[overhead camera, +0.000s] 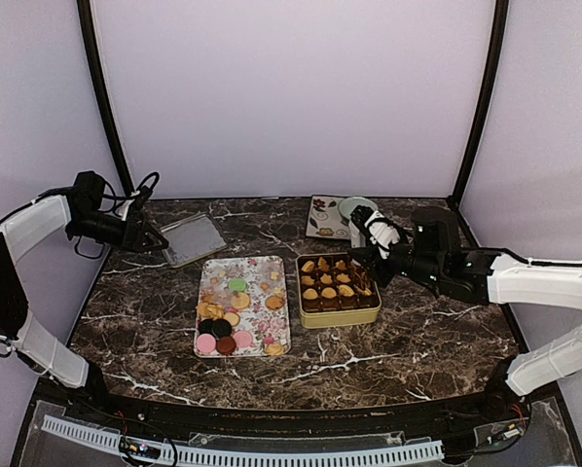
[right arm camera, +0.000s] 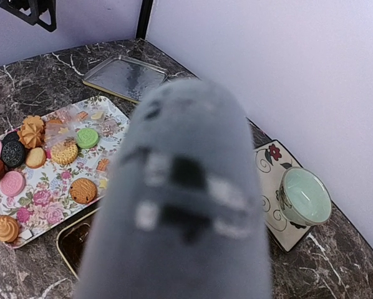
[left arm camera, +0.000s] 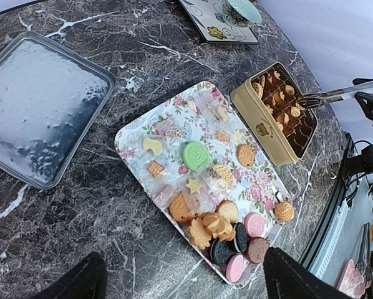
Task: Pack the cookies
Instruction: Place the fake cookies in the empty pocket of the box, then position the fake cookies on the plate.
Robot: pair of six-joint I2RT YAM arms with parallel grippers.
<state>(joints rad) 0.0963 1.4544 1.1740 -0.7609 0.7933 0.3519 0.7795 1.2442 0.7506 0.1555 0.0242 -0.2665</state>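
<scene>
Most cookies (left arm camera: 221,227) lay on the floral tray (left arm camera: 129,134), bunched at its near end with others scattered further up. More sat in rows in the gold tin (left arm camera: 259,128) just right of the tray. The right gripper (overhead camera: 365,257) was clamped on a metal tool (left arm camera: 327,96), whose toothed tip reached over the tin. The left gripper (overhead camera: 161,240), jaws wide apart and empty, hovered at far left near a clear lid (left arm camera: 43,106).
</scene>
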